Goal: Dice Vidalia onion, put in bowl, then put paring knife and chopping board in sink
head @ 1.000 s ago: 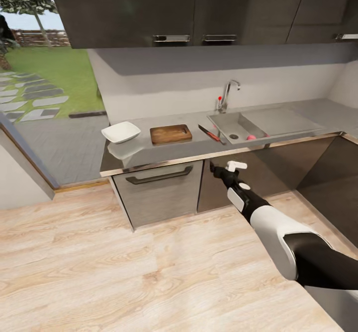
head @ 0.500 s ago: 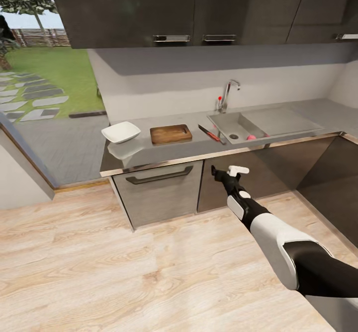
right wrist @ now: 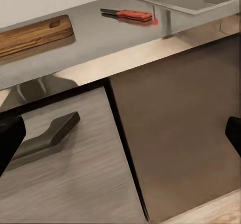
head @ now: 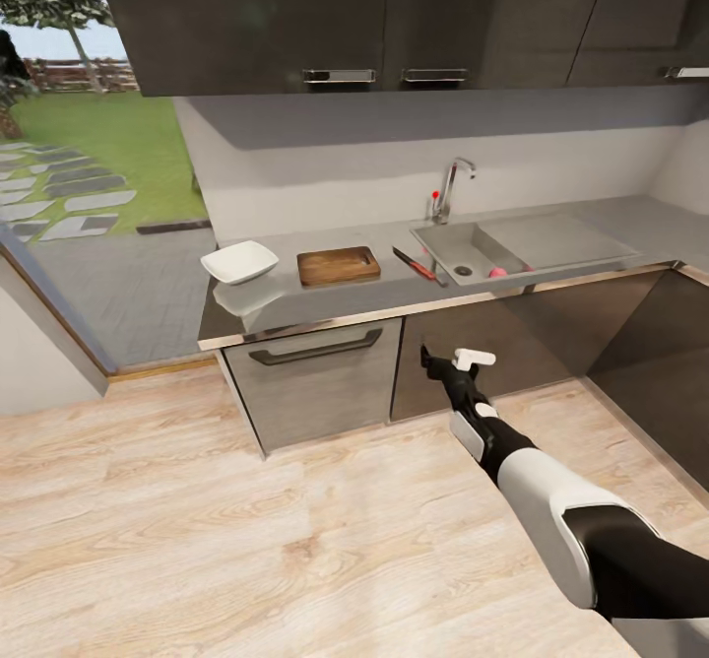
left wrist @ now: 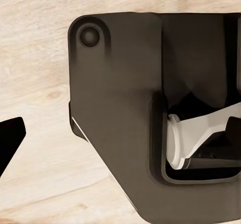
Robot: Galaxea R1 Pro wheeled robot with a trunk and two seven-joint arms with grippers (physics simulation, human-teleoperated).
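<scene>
Right gripper (head: pixel 445 358) fingers spread, empty, before cabinet front; paring knife (right wrist: pixel 129 15), chopping board (right wrist: pixel 31 35) beyond fingertips; left unclear.

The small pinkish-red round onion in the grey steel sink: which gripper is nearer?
Right. The right gripper hangs in front of the cabinets below the onion; the left gripper looks down at the floor by the robot's body.

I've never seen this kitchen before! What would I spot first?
Probably the white-and-black right arm stretching over the wood floor toward the grey countertop. Up there a white bowl, a brown board and a red-handled knife sit in a row, and a pink onion lies in the sink.
</scene>
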